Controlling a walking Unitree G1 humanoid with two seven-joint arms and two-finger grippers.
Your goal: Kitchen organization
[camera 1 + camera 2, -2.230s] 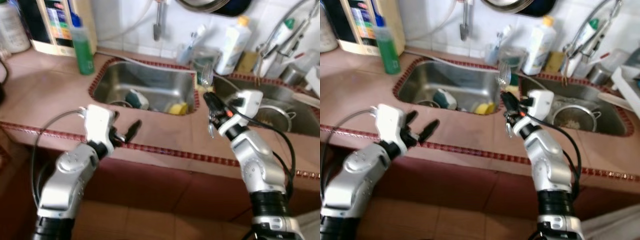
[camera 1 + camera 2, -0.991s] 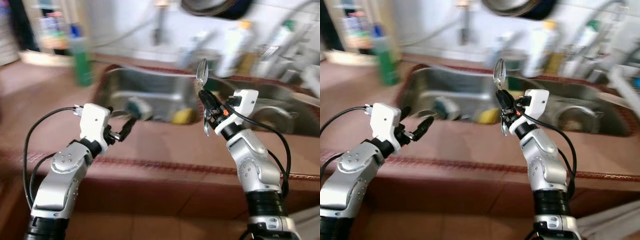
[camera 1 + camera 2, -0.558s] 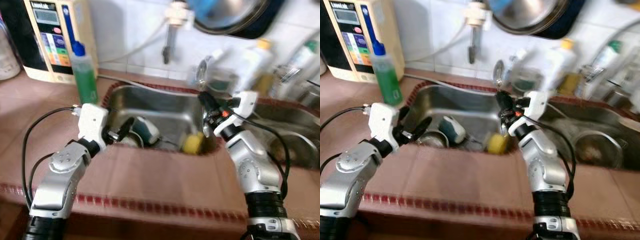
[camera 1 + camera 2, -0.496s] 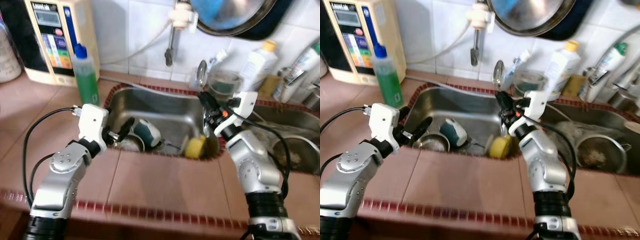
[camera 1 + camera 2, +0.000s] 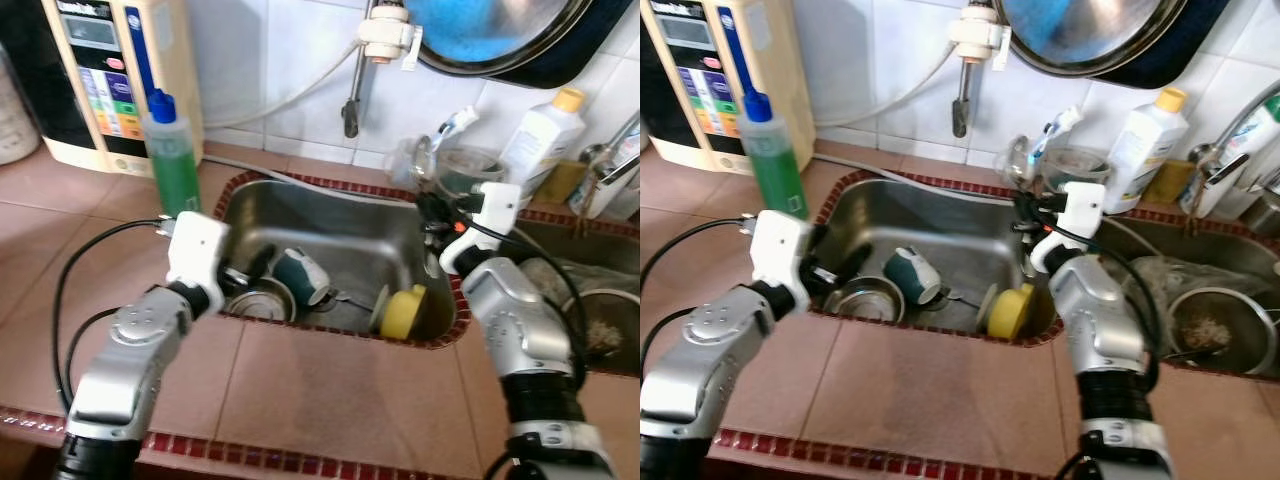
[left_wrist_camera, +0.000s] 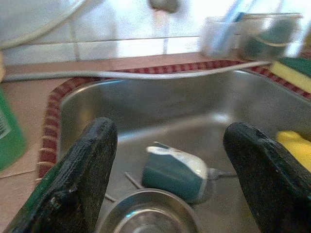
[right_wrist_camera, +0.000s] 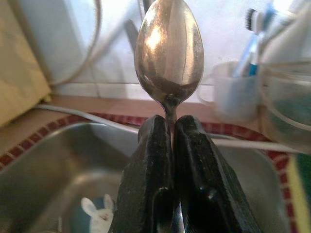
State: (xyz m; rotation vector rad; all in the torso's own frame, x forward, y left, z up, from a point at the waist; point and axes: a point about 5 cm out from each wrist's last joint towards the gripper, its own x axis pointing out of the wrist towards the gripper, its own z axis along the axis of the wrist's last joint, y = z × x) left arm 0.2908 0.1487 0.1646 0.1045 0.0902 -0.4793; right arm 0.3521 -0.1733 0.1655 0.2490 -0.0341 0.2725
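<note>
Right wrist view: right end effector (image 7: 171,131) pinching spoon (image 7: 169,51) upright, frame centre, above sink (image 5: 340,225). Left end effector (image 6: 170,179) spread wide at sink's left rim, over teal mug (image 6: 175,170) and steel bowl (image 5: 257,300); yellow cup or bowl lower right of basin

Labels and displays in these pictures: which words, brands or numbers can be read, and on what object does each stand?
No text can be read with certainty.
Cream appliance: coloured button labels and a small display, too small and blurred to read.
Green bottle: no readable label.
White bottle: label blurred.
Teal mug in the sink: a white rabbit picture, no words.
Spoon in the right hand: no marking visible.
</note>
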